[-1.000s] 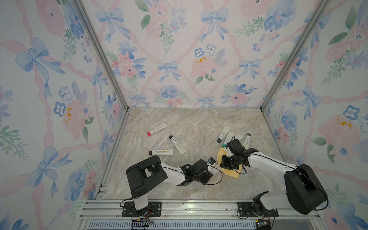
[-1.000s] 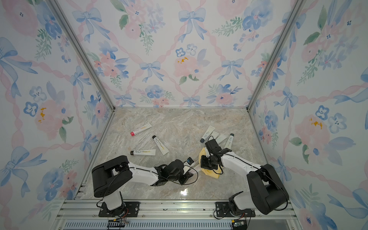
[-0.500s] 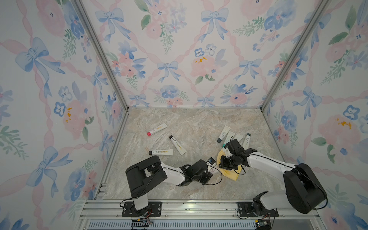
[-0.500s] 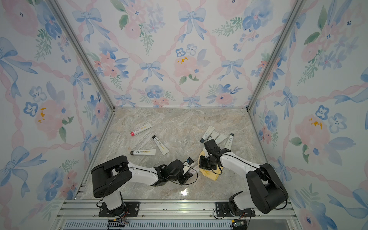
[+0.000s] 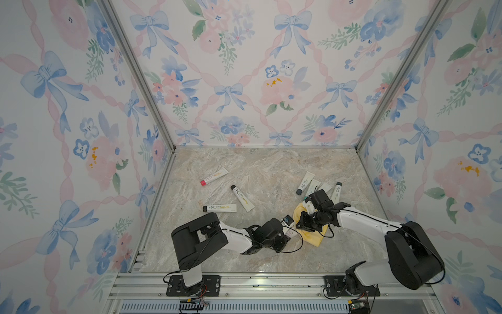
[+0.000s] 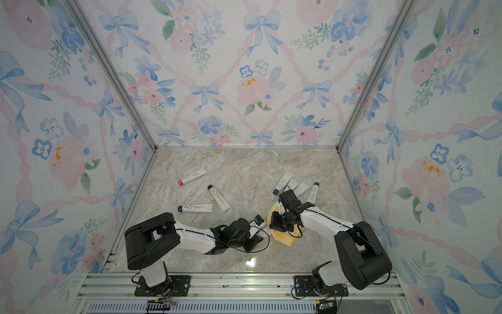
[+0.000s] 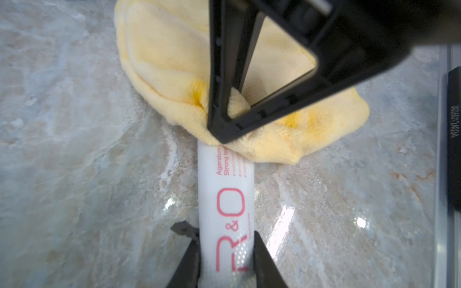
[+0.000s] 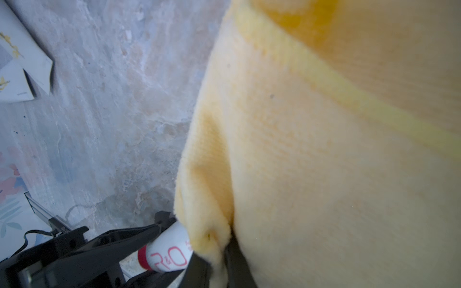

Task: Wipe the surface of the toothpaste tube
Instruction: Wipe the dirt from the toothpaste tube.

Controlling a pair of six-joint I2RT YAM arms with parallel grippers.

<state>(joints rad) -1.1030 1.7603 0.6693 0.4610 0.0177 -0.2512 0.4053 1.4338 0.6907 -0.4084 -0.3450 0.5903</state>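
Left wrist view: you are looking along the toothpaste tube (image 7: 225, 194), which is lying low along the worktop (image 7: 62, 124). I cannot tell whether it is touching the surface.
Left fingers (image 7: 185, 264): they are closed on the tube, clamping it from both sides near its red cap (image 8: 142, 256).
Tube: the lettered face is pointing up and is bare. The far end is disappearing under the cloth.
Yellow cloth (image 7: 162, 62): it is sitting bunched over the tube's far end, with most of it spreading on the worktop beyond.
Right fingers (image 7: 219, 74): they are closed on a small fold of the cloth, pinching it right above the tube.
Step in hand: you are probably making a wiping stroke along the tube.
Doing it well: press the cloth down on the tube, not the finger tips, and draw it along the length toward the lettering while your left side is holding firm.
Stroke limit: stop short of the left fingers, since the two sets are already working near each other.
Coverage: the underside is going unwiped unless you roll the tube between strokes.
Risk: the pinched fold looks small and may slip out, and a soft tube may buckle under a hard push.
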